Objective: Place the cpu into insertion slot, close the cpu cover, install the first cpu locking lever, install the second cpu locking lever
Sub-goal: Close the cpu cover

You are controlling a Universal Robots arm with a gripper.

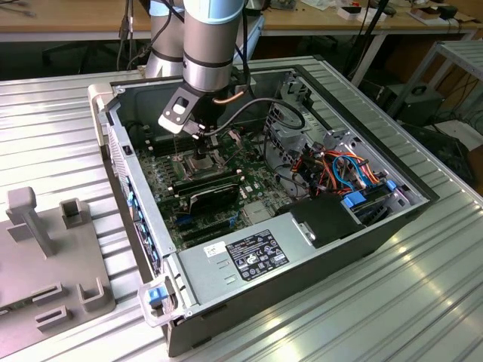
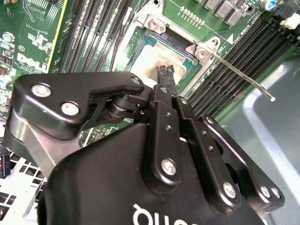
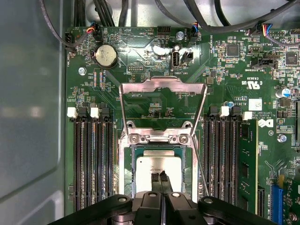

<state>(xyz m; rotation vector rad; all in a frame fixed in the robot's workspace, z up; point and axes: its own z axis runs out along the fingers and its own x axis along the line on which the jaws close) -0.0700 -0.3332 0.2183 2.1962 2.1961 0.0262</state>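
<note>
The cpu (image 3: pixel 149 164) lies flat in the insertion slot (image 3: pixel 125 174), its dull silver top showing. My gripper (image 3: pixel 159 177) is shut, its two black fingertips (image 2: pixel 163 71) together and resting on or just above the middle of the cpu (image 2: pixel 150 55). The cpu cover (image 3: pixel 161 84) stands swung open on its hinge beyond the slot, away from the gripper. A thin locking lever (image 2: pixel 243 77) juts out unlatched from one corner of the slot, also seen as a thin rod (image 3: pixel 200 164) beside it. In the exterior view the gripper (image 1: pixel 198 153) hangs inside the open computer case.
Long black memory slots (image 3: pixel 91 159) flank the socket on both sides. The case wall (image 1: pixel 423 197), a cable bundle (image 1: pixel 343 170) and the power supply (image 1: pixel 249 253) surround the board. A grey fixture (image 1: pixel 45 249) sits on the table at the exterior view's left.
</note>
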